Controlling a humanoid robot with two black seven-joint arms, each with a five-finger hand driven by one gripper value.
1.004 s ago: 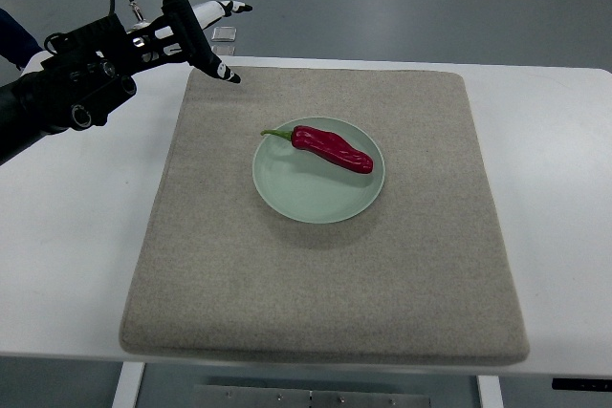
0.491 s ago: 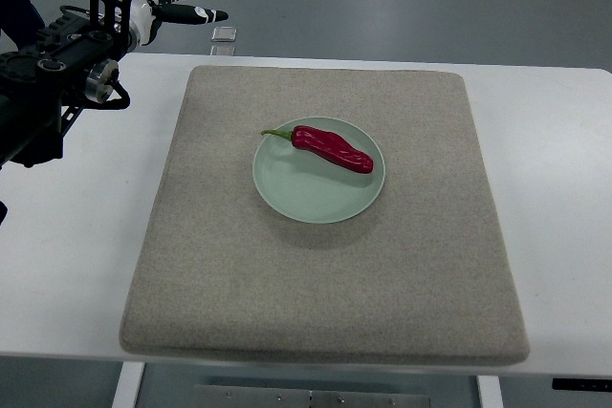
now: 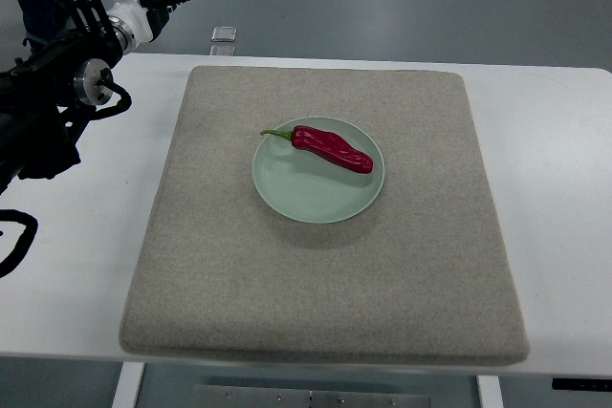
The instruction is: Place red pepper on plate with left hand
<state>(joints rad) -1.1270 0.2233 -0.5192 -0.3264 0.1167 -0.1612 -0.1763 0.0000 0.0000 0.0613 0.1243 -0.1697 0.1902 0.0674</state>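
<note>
Pepper: red, glossy, slightly wrinkled, one piece, green stem curling off its left end. Lies flat on the plate, long axis diagonal, stem end up-left, tip down-right near the plate's right rim. Sits on the upper half of the plate; stem tip reaches just past the left rim. Plate: round, pale green, shallow, upright, lower half bare. It rests about mid-mat, a bit toward the far side.
</note>
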